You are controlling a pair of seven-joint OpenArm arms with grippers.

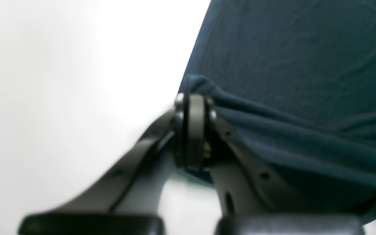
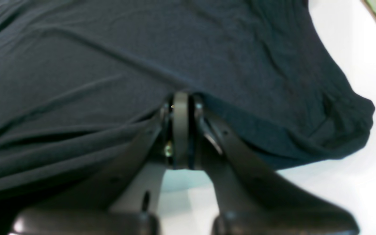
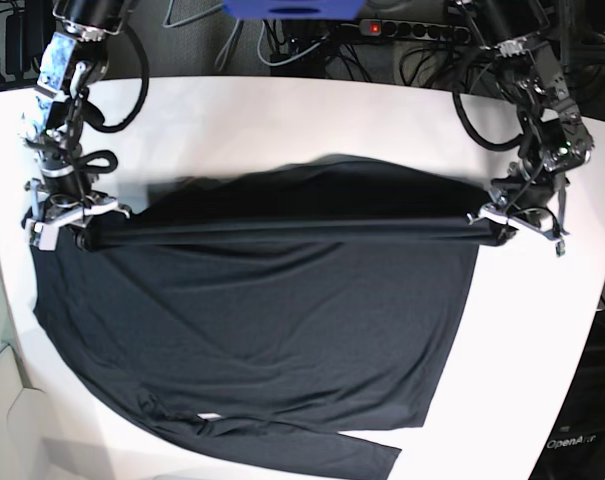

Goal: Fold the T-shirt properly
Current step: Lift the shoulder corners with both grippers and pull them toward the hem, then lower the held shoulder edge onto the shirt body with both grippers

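T-shirt (image 3: 282, 300): thin, soft knit cloth, dark charcoal, matt, finely creased, no print. Table (image 3: 312, 115): smooth white top with a faint sheen. Left gripper (image 1: 193, 98) and right gripper (image 2: 180, 96): dark plastic fingers, semi-gloss, with a grey matt pad between them.
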